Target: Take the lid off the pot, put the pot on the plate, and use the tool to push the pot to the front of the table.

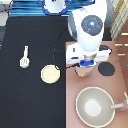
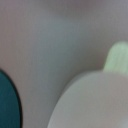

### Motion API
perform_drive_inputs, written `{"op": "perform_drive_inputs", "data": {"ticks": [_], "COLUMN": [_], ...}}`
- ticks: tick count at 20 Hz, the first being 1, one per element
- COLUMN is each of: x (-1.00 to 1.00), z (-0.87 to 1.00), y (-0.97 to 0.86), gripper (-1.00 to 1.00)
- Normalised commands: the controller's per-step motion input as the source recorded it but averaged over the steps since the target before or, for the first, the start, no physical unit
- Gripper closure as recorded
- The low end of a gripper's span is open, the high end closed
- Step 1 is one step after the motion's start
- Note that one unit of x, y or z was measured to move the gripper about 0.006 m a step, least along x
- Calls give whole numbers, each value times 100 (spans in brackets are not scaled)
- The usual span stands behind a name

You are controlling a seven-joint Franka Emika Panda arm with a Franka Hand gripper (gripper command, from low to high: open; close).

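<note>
The arm is extended from the exterior view's top toward its centre-right, with the white wrist housing turned straight down. The claw point(image 1: 86, 64) is lowered beneath it, just right of the view's middle, with its blue block seen under the white flange. The claw's tip is hidden by the wrist.
</note>
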Motion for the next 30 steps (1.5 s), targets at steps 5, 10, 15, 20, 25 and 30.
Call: {"op": "perform_drive_inputs", "data": {"ticks": [5, 10, 15, 20, 25, 30], "x": [-43, -20, -20, -19, -24, -19], "z": [-41, -7, 0, 0, 0, 23], "y": [7, 0, 0, 6, 5, -14], "gripper": [100, 100, 100, 100, 100, 100]}}
